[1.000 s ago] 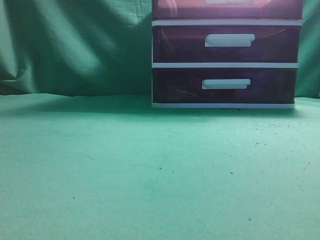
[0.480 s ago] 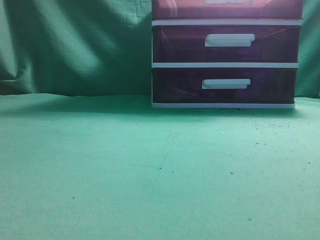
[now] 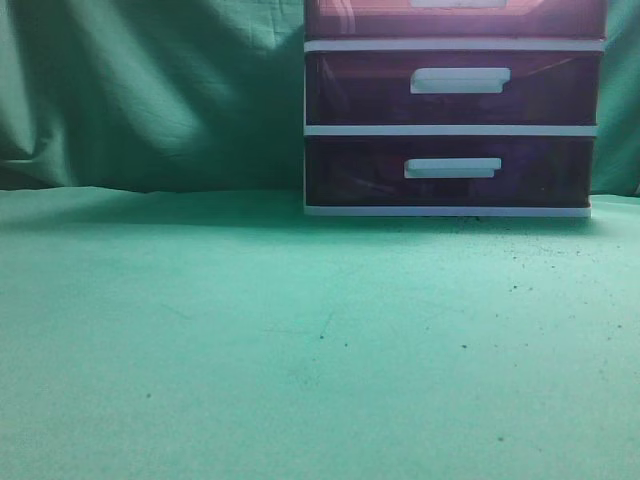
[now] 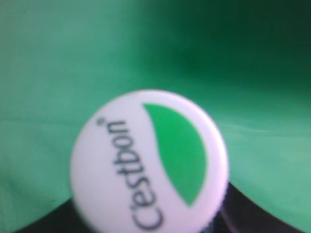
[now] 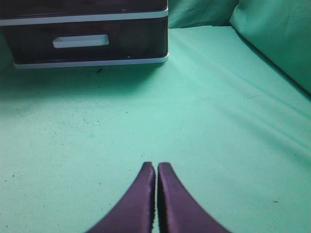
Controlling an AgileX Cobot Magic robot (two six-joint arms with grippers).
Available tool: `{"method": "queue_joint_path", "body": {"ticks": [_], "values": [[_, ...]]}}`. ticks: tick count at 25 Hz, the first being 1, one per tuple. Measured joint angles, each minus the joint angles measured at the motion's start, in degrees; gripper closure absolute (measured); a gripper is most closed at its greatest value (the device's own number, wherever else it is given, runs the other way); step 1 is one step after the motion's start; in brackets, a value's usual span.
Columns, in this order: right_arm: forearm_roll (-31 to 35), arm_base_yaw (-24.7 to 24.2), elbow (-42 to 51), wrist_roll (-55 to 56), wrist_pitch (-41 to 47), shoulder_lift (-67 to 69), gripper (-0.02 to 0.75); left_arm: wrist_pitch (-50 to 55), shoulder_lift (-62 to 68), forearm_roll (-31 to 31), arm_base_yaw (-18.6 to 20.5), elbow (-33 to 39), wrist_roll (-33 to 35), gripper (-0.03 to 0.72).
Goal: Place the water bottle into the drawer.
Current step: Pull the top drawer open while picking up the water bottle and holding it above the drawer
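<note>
On the table we see nothing changed over the last second: the drawer, far right, is shut. The right tool hovers pinched, empty. The water bottle fills the left wrist view; its tool's grip we cannot tell.

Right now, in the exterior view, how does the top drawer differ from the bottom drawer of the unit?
The top drawer is a lighter reddish purple; the bottom drawer is much darker. The top drawer is cut off by the frame edge, with only a sliver of handle showing; the bottom drawer shows whole, handle included. Both look closed, in the same white frame.
</note>
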Motion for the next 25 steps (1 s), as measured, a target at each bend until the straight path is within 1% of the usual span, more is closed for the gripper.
{"method": "queue_joint_path", "body": {"ticks": [3,5,6,9,12,15,17,19,23,25], "values": [[-0.2,0.0,0.0,0.0,-1.1,0.0,0.738,9.6,-3.6,0.0,-1.2,-7.5,0.1,0.43],[0.9,0.0,0.0,0.0,-5.0,0.0,0.738,13.4,-6.4,0.1,-3.1,-11.6,0.1,0.43],[1.3,0.0,0.0,0.3,-7.9,0.0,0.738,14.3,-8.4,0.4,-4.6,-13.5,0.1,0.43],[2.5,-0.1,0.0,1.2,-20.5,0.0,0.738,15.5,-13.0,1.4,-8.4,-17.1,0.2,0.43],[2.9,-0.1,-0.1,1.3,-30.2,0.0,0.738,16.8,-16.3,1.4,-11.7,-17.7,0.2,0.43],[3.0,-0.1,-4.9,-0.2,-32.3,4.0,0.738,18.8,-17.9,1.4,-15.7,-17.9,0.2,0.43],[3.0,-0.1,-10.4,-2.2,-33.2,9.5,0.738,19.8,-18.0,1.5,-18.5,-17.9,0.2,0.43],[3.0,-0.1,-15.7,-2.9,-32.3,14.9,0.738,19.8,-17.9,1.9,-20.3,-17.9,0.2,0.43],[3.0,-0.1,-25.4,-3.1,-26.5,27.2,0.738,20.2,-17.6,3.3,-21.2,-17.9,0.3,0.43],[1.7,-0.1,-28.6,-4.6,-26.1,33.7,0.738,20.2,-17.6,5.1,-21.2,-17.9,0.3,0.43]]}}
